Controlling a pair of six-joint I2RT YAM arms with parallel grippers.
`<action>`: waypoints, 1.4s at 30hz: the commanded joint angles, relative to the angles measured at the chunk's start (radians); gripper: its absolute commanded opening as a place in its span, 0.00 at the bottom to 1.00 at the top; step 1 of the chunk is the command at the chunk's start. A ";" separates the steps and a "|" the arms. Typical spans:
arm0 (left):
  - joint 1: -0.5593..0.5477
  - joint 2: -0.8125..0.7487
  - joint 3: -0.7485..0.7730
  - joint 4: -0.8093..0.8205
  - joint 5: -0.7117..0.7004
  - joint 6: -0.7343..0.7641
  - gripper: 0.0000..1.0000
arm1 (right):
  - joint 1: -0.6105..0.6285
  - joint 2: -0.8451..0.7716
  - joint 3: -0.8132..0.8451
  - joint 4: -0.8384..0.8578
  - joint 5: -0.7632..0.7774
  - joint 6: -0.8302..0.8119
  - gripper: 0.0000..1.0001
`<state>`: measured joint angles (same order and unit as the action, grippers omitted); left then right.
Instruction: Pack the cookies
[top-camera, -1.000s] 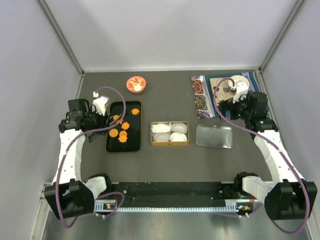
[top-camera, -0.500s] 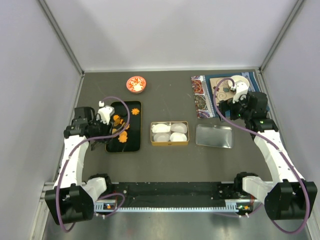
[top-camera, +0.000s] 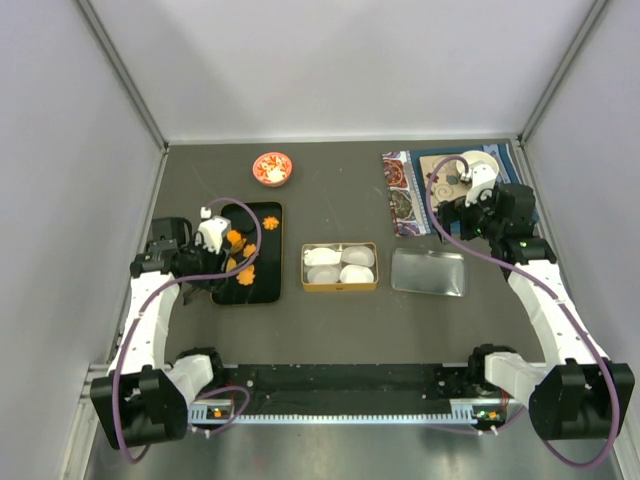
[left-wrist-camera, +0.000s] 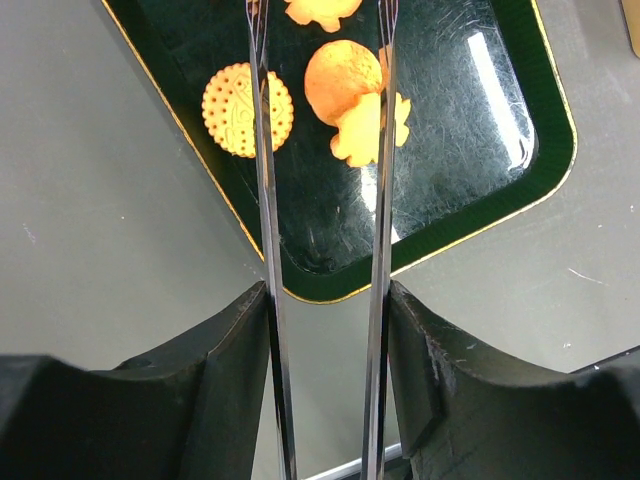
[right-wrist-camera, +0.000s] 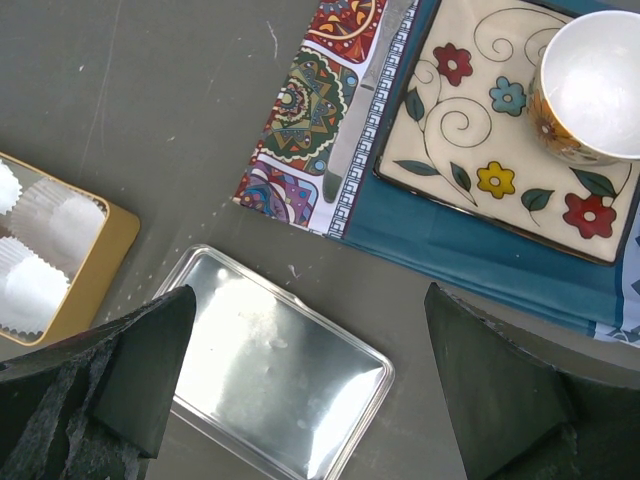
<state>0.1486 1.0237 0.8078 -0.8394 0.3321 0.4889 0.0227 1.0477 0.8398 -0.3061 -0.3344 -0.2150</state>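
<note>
Several orange cookies (top-camera: 245, 274) lie on a black tray (top-camera: 264, 290) at the left. From the left wrist I see a dotted round cookie (left-wrist-camera: 247, 110), a plain round one (left-wrist-camera: 340, 78) and a flower-shaped one (left-wrist-camera: 362, 135) on the glossy tray (left-wrist-camera: 450, 150). My left gripper (top-camera: 203, 268) (left-wrist-camera: 326, 300) holds thin metal tongs (left-wrist-camera: 264, 200), whose two blades reach over the tray with a gap between them. The plain round cookie lies in that gap. My right gripper (top-camera: 457, 215) (right-wrist-camera: 305, 345) hangs open and empty above the placemat's front edge.
A gold tin (top-camera: 340, 289) (right-wrist-camera: 100, 270) holding white paper cups (top-camera: 340, 265) stands mid-table, the silver lid (top-camera: 429, 272) to its right. A small red bowl (top-camera: 272, 168) is at the back. A patterned placemat (right-wrist-camera: 300, 130) carries a floral plate (right-wrist-camera: 470, 140), a cup (right-wrist-camera: 600, 80) and a knife (right-wrist-camera: 350, 140).
My left arm has moved toward the front, lowering the tongs over the cookies. The right arm has not moved.
</note>
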 joint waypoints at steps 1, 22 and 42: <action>-0.006 0.010 0.005 0.036 0.021 0.016 0.53 | -0.012 -0.008 0.042 0.015 -0.015 -0.012 0.99; -0.007 0.088 0.017 0.076 0.016 0.022 0.55 | -0.012 -0.005 0.042 0.015 -0.011 -0.015 0.99; -0.009 0.066 0.054 0.068 0.035 0.023 0.29 | -0.010 0.002 0.044 0.013 -0.003 -0.018 0.99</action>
<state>0.1436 1.1233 0.8120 -0.7937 0.3340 0.5007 0.0227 1.0504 0.8398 -0.3065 -0.3336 -0.2176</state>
